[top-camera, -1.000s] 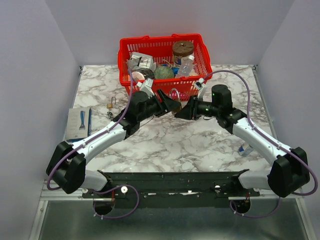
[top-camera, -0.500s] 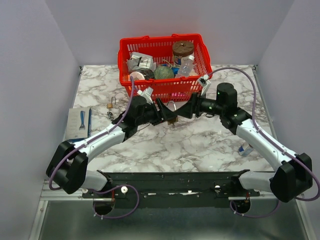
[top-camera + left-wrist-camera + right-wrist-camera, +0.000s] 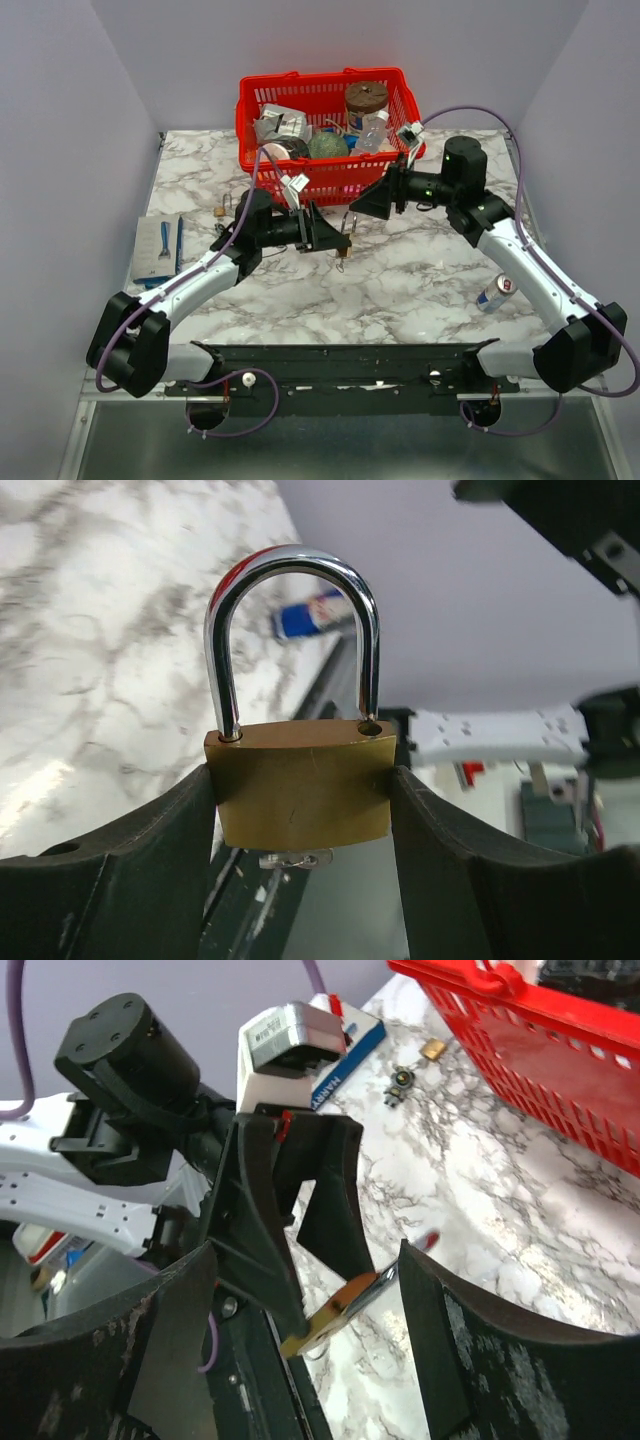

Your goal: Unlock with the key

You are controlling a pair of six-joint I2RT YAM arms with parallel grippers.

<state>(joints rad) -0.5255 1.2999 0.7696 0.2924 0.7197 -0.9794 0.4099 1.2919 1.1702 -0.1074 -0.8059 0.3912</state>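
White-and-grey veined marble covers the table (image 3: 400,290), with plain pale walls around it and a red plastic lattice basket (image 3: 300,95) full of odds and ends at the far edge. At the far left lies a flat package (image 3: 160,247) with blue-handled tools. Just right of it sits a small brass lock (image 3: 219,210), which shows as little more than a speck from above. The left gripper (image 3: 335,235) reaches toward the middle in front of the basket, its matte black fingers (image 3: 140,860) pinching the padlock (image 3: 300,790) by the two narrow sides of its body, clear of the table. Only the left wrist view gives the detail: a scuffed, squarish brass body, a polished steel shackle seated in both holes, and a silvery tab (image 3: 295,859) poking out beneath; I cannot tell if it is the key. The right wrist view shows the same padlock (image 3: 330,1318) edge-on, framed between the right gripper's (image 3: 365,205) own worn, speckled fingers (image 3: 170,1350), which stand spread wide, holding nothing and apart from the lock. At the far right, a blue-and-silver can (image 3: 493,292) stands upright near the table edge.
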